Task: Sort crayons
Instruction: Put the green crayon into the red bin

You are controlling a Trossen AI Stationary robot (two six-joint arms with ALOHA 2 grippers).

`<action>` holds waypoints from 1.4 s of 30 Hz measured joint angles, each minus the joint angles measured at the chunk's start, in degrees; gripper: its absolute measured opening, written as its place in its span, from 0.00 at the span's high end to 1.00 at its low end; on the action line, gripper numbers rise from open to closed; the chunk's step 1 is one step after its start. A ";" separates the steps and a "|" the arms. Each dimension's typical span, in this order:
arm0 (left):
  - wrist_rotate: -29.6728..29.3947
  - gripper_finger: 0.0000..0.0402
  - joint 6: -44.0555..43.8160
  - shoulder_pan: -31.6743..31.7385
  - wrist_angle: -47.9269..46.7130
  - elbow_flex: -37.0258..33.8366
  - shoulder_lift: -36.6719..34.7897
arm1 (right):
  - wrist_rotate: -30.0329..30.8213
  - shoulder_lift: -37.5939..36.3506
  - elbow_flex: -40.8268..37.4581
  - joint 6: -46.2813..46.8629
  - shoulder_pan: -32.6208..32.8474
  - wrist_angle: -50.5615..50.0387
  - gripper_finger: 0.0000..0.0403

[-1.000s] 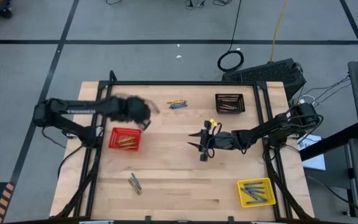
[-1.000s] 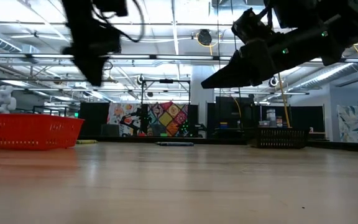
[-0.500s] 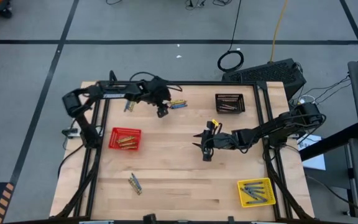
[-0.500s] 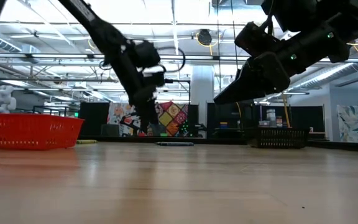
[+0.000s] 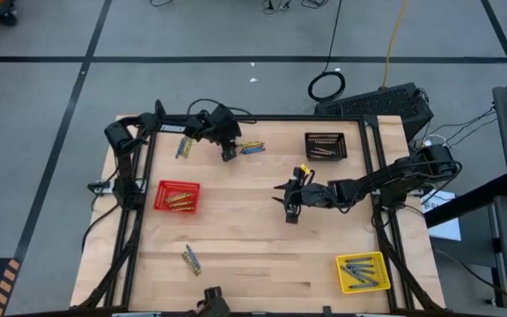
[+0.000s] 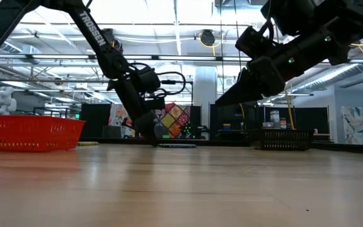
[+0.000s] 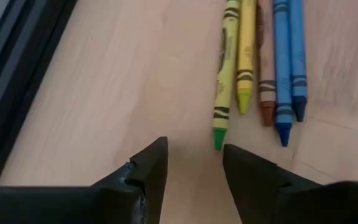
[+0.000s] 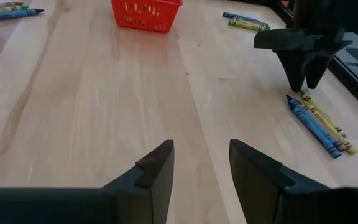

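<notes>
- High view first: the left gripper (image 5: 228, 155) has swung from over the red basket (image 5: 177, 196) across to the far edge of the table, and now sits just beside the crayon row (image 5: 251, 146) there.
- Left wrist view shows its fingers (image 7: 143, 171) spread with nothing between them, tips right at the near ends of that row (image 7: 260, 56): two yellow-green, one brown, two blue, lying side by side and touching.
- My read: it's lining up for a pick from that row, probably the outermost yellow-green one, since that's nearest the gap. Nothing held yet.
- The crayons being packed tight could be a pain; closing on one might nudge its neighbours.
- Right gripper (image 5: 290, 208) hovers mid-table, off the wood in the low view, fingers (image 8: 156, 167) apart and empty. It's well clear of the left arm.
- Other crayons: a small bunch (image 5: 183, 147) near the far left corner and another (image 5: 191, 259) toward the near side, both loose.
- Baskets: the red one holds some yellowish crayons, the yellow (image 5: 363, 272) at the near right corner has bluish ones, and the black (image 5: 326, 146) at the far right has some too, colour hard to tell.
- So it's partway done, with three loose groups left.
</notes>
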 joint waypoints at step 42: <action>-11.20 1.00 6.19 -2.29 -10.27 -0.11 -11.97 | -0.05 -15.40 -0.04 4.93 0.52 -22.76 0.65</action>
